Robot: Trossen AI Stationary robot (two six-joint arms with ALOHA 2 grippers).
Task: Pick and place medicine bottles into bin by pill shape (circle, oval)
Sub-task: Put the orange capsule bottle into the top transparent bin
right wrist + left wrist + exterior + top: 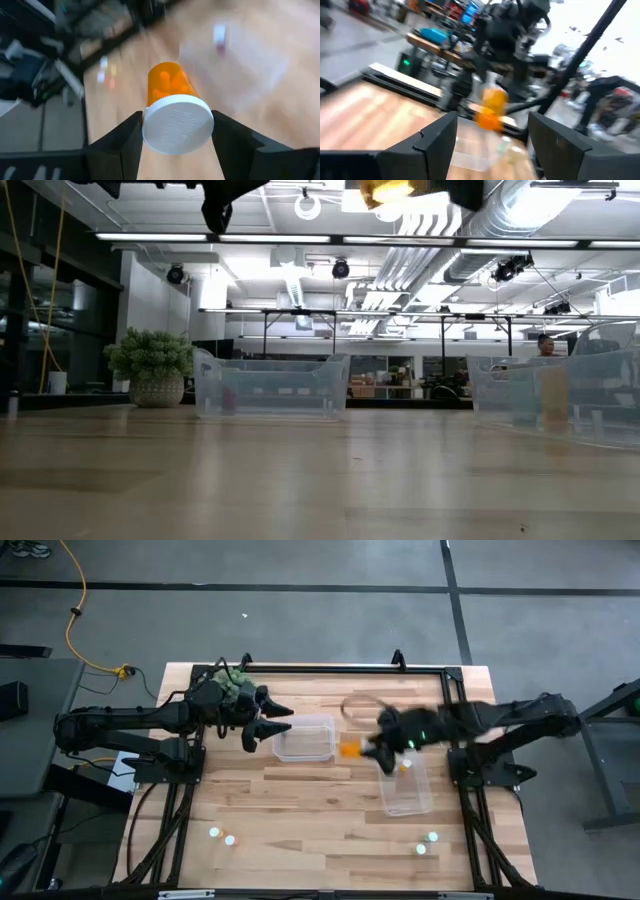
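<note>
Overhead: wooden table (pixel 300 810) w/ two dark arms. The right gripper (pixel 176 131) hangs raised over the table's middle, its two fingers clamped on the white cap of an orange medicine bottle (pixel 172 107). In the right wrist view the bottle's long axis runs straight out from the fingers: cap toward the wrist, orange body pointing away, pills visible inside. From above, the bottle shows as an orange spot (pixel 349 748) just beside the rim of a clear bin (pixel 304 738), betw. that bin and a second clear bin (pixel 405 785) nearer the right arm; body end faces the left arm. Exact tilt: can't tell, blurred.

The left gripper (pixel 272 721) hovers just beside the first bin's other side, fingers spread apart, nothing in them. A green plant (pixel 150 365) sits behind it.

Four more bottles, white caps up: two (pixel 222 836) near the table's front left, two (pixel 427 843) front right.
</note>
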